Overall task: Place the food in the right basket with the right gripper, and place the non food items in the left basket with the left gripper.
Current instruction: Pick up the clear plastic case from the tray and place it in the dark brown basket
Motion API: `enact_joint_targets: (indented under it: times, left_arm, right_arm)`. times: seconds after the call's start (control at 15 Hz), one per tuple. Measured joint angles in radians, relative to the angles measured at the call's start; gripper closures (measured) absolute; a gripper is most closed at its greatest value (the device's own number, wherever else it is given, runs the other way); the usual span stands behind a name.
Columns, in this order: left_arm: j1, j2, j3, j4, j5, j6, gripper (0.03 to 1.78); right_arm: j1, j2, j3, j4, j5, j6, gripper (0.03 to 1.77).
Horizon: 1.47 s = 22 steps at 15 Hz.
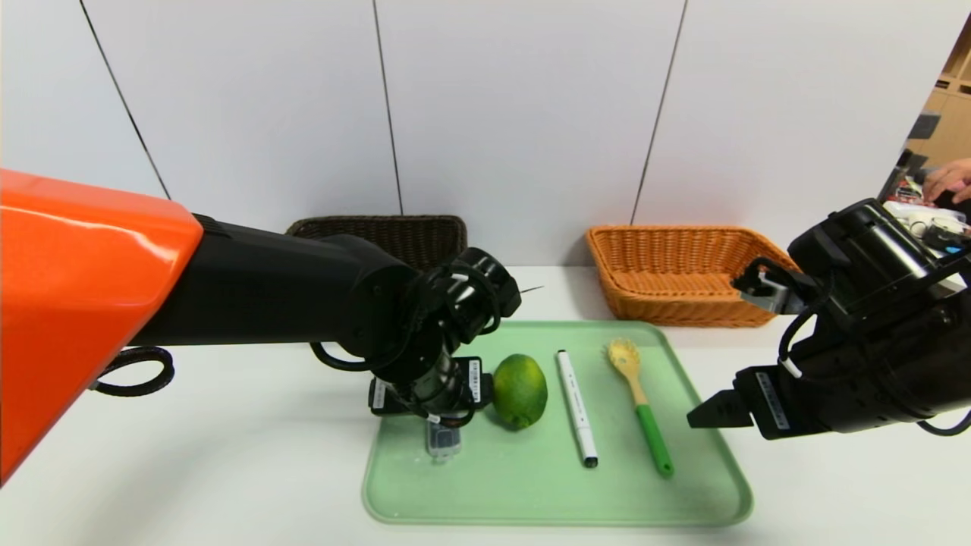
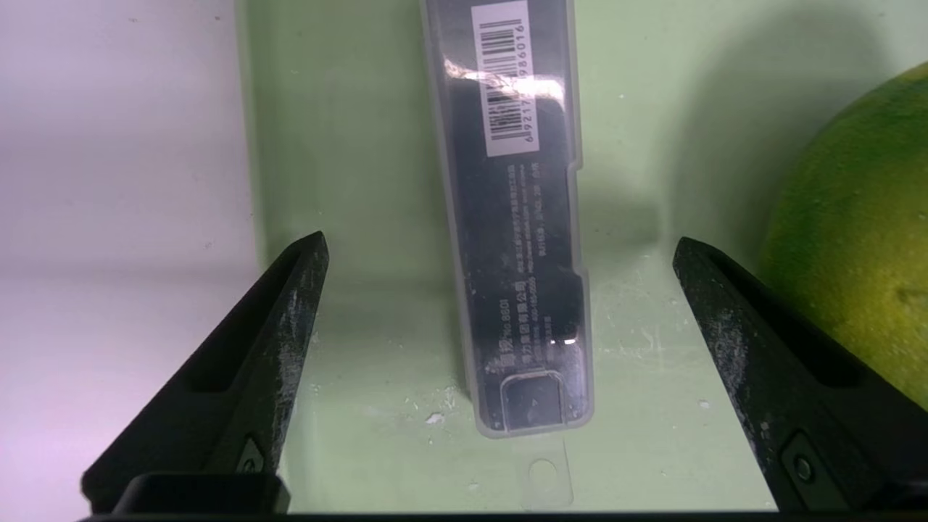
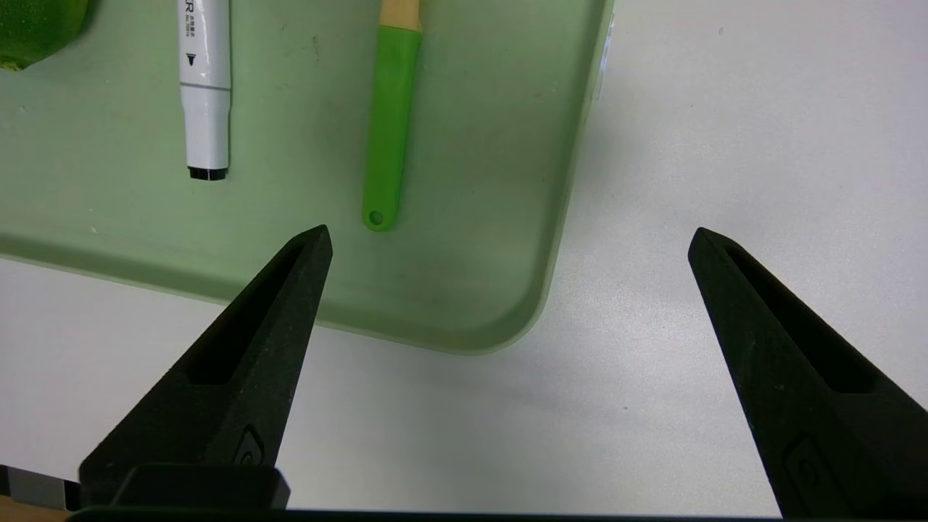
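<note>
Grey case (image 2: pixel 518 232) lengthwise between left gripper's (image 2: pixel 500 243) spread fingers (image 2: pixel 297 290), label end toward baskets

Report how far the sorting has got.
Nothing looks sorted: the lime, marker, pasta spoon and dark grey case all lie on the green tray. Nothing is in hand: the left tool is open around the case, the right tool open by the tray's corner. All four remain.

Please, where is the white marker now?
In the head view, the white marker lies on the green tray, between the lime and the pasta spoon.
</note>
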Motion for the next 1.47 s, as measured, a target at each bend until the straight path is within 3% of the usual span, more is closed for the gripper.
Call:
enact_joint_targets:
  times: [1.27,1.47]
  left_arm:
    - [0.001,0.033,-0.01,0.004,0.024,0.005,0.12]
    - [0.001,0.034,-0.01,0.005,0.024,0.002,0.63]
  right_arm:
    - [-0.003,-0.018,0.014,-0.002,0.0,-0.002,0.1]
    - [-0.003,-0.018,0.013,-0.002,0.0,-0.003,0.1]
